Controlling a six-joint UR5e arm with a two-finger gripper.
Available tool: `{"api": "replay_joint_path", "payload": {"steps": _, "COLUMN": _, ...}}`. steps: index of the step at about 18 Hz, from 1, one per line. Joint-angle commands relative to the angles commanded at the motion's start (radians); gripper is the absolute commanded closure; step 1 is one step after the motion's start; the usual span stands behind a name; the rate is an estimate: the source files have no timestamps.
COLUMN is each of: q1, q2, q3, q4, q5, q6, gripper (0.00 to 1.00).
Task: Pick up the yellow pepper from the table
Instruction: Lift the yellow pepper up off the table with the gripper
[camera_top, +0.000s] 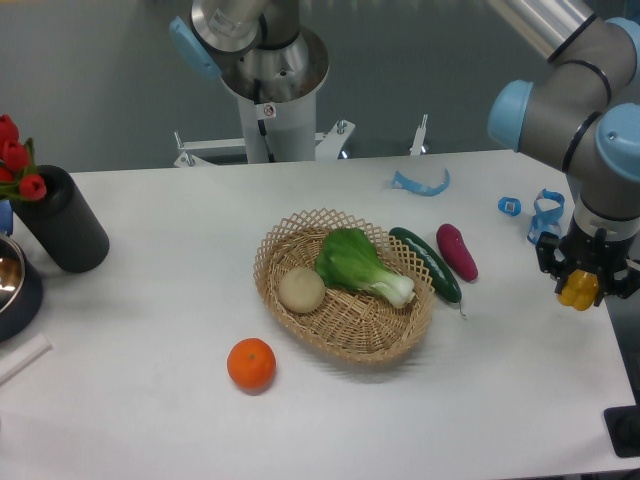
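Yellow pepper sat between the gripper fingers at the far right of the single camera view, near the right edge of the white surface. Only its lower part showed below the black fingers, which were closed against its sides. It was well clear of the surface.

As a judgement, the pepper would be light and fairly stiff, but its glossy skin is slippery and its lobes give uneven faces. The safest hold is across the widest part of the body, with each finger seated on a lobe's flat rather than in a groove. The present hold seemed high on the fruit, so it could slip if squeezed too little.

Elsewhere in the same view, 1 wicker basket stood at mid-surface, holding a bok choy and a beige potato. A cucumber and a purple sweet potato lay just right of the basket. An orange lay in front of the basket, well apart from the pepper. A black vase of red tulips stood at the left.
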Motion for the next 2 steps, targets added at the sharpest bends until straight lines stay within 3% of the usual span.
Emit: {"api": "replay_joint_path", "payload": {"steps": 2, "q1": -0.002, "q2": 0.002, "q3": -0.005, "q4": 0.000, "q5": 0.002, "q6": 0.000, "gripper": 0.54}}
